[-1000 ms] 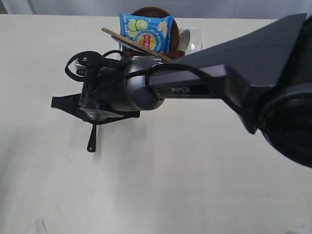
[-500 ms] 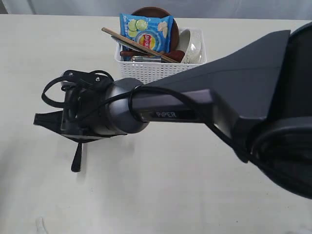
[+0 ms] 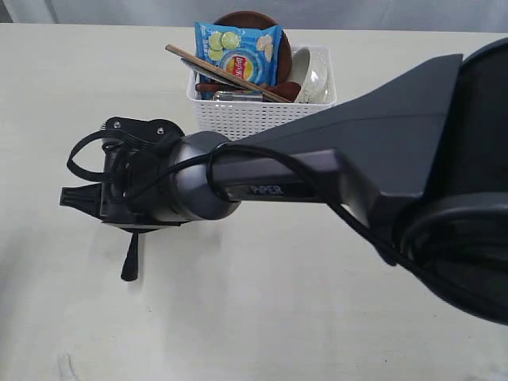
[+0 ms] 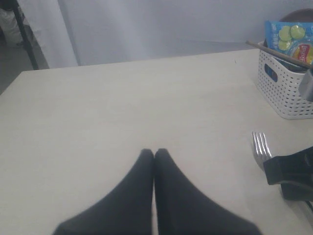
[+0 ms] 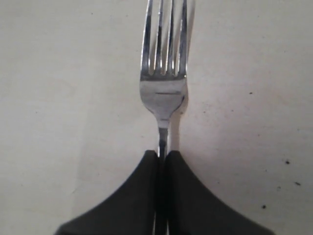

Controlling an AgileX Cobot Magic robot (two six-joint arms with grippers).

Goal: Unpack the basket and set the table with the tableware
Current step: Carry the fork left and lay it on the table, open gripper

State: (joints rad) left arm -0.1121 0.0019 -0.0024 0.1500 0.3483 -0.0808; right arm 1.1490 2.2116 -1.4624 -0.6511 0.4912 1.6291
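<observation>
A steel fork (image 5: 164, 93) is clamped by the right end effector (image 5: 162, 157) over the cream-white worktop (image 5: 58, 122); the left end effector (image 4: 154, 155) is closed, empty.

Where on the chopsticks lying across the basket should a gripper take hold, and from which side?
Probably the free end of the chopsticks, jutting past the basket rim, from above with jaws across them: they lie slanted atop the chip bag, and that end stands clear.
</observation>
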